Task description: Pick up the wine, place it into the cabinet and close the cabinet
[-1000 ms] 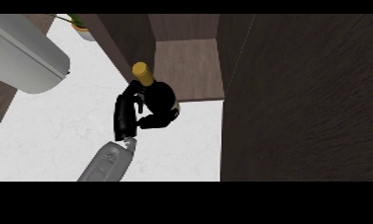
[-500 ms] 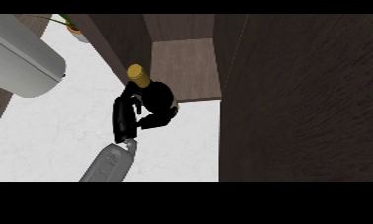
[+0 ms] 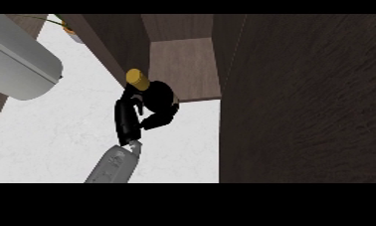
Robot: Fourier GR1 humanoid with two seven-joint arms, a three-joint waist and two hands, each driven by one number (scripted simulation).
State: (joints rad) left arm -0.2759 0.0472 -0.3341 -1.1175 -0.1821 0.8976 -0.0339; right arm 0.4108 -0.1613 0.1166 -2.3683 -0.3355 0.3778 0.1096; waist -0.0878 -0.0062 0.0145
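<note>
The wine bottle (image 3: 137, 77) is dark with a gold cap. It stands tilted at the front left corner of the open cabinet (image 3: 183, 63), over the counter's edge by the shelf. My left hand (image 3: 128, 120) is shut on the bottle's body, fingers and thumb curled round it, and hides most of the glass. The grey forearm (image 3: 110, 165) comes in from the lower left. The cabinet's brown shelf floor lies just beyond the bottle. My right hand shows nowhere.
A wide dark wooden panel (image 3: 301, 110) fills the right side beside the cabinet opening. A large grey rounded appliance (image 3: 22, 70) sits at the left on the white counter (image 3: 66, 130). A small potted plant (image 3: 70, 28) stands at the back left.
The hand and bottle have slid slightly down and left in the view, staying at the cabinet's front corner. The grip is unchanged.
</note>
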